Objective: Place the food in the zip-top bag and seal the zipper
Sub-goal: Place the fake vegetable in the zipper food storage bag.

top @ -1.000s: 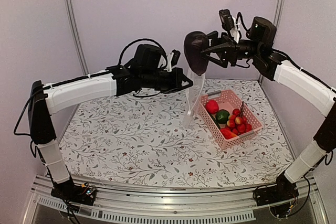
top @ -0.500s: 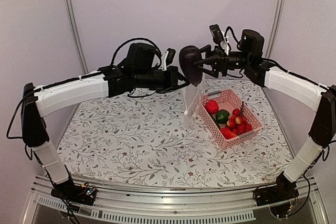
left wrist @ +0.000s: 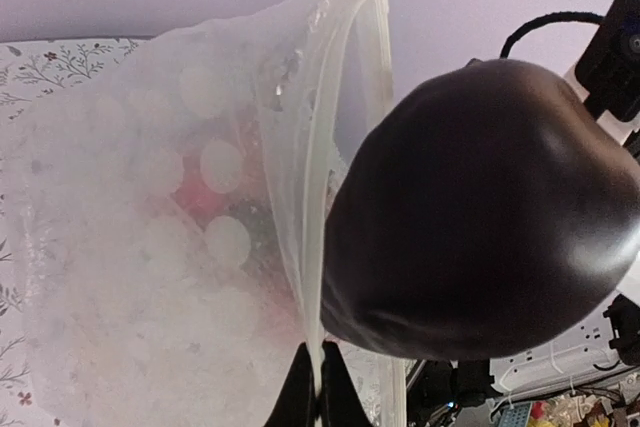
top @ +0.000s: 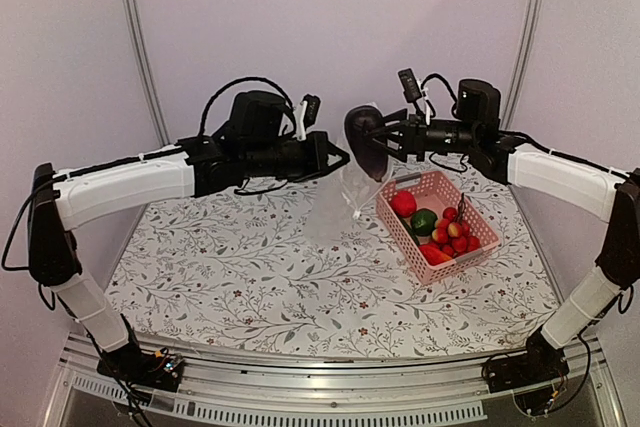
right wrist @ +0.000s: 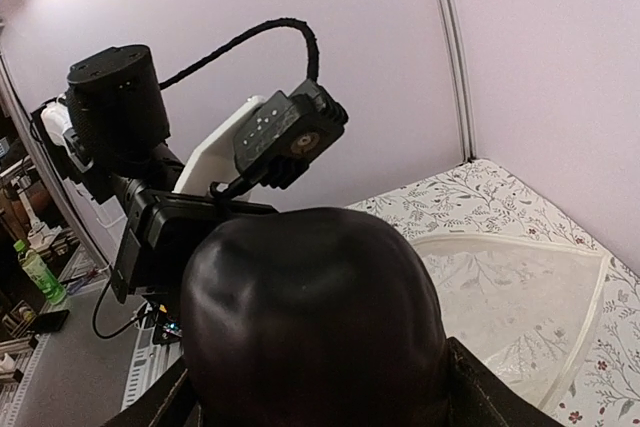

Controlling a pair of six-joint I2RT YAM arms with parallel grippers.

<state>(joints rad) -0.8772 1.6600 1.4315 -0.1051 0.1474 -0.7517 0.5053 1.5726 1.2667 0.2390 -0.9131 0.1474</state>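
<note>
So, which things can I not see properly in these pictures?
- Right wrist view: the eggplant hides the fingertips of the right gripper.
- Left wrist view: the bottom edge cuts off the left gripper, shut on the zip-top bag; only its tips show.
- Top view: the zipper is too thin to see, and the eggplant covers the bag's mouth.

A pink lattice basket (top: 472, 209) sits toward the right of the floral-patterned table (top: 250, 277).
</note>
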